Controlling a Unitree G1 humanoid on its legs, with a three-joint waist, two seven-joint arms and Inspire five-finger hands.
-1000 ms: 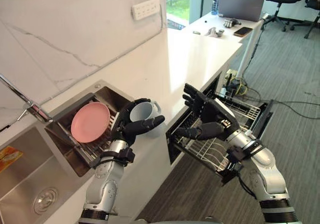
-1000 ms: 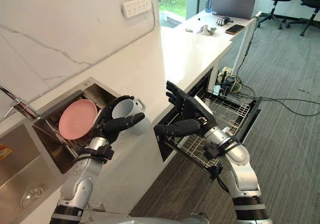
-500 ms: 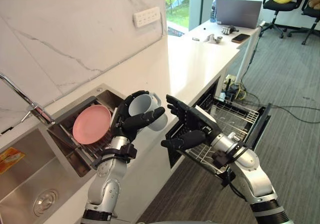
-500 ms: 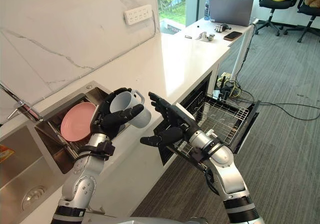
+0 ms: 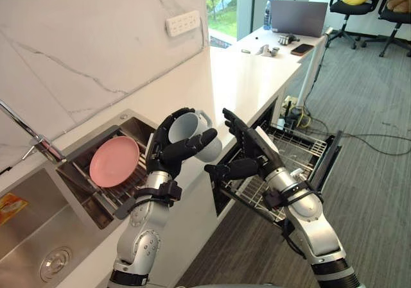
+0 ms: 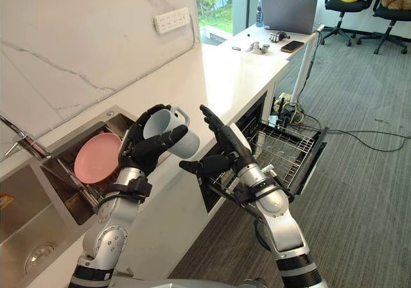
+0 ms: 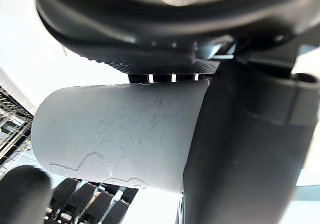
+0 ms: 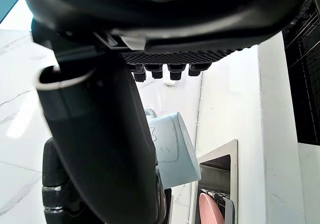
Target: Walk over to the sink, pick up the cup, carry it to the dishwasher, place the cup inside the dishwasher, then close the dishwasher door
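A pale blue-grey cup (image 5: 192, 133) with a handle is held up above the counter edge, tilted on its side, with my left hand (image 5: 168, 152) curled round it. The cup (image 7: 120, 134) lies against that hand's palm in the left wrist view. My right hand (image 5: 247, 154) is open with straight fingers, close to the right of the cup, above the dishwasher's pulled-out wire rack (image 5: 292, 160). The cup (image 8: 172, 149) shows beyond the right hand's thumb in the right wrist view. The dishwasher door (image 5: 326, 165) is open.
A pink plate (image 5: 114, 161) stands in a rack in the sink (image 5: 38, 237) at the left, with a faucet (image 5: 29, 131) behind it. The white countertop (image 5: 250, 76) runs back to a desk with a laptop (image 5: 298, 17). Office chairs (image 5: 359, 2) stand on the grey carpet.
My left hand has lifted the cup higher and a little right, away from the sink. The right hand stayed at the same height and moved a little, in close beside the cup.
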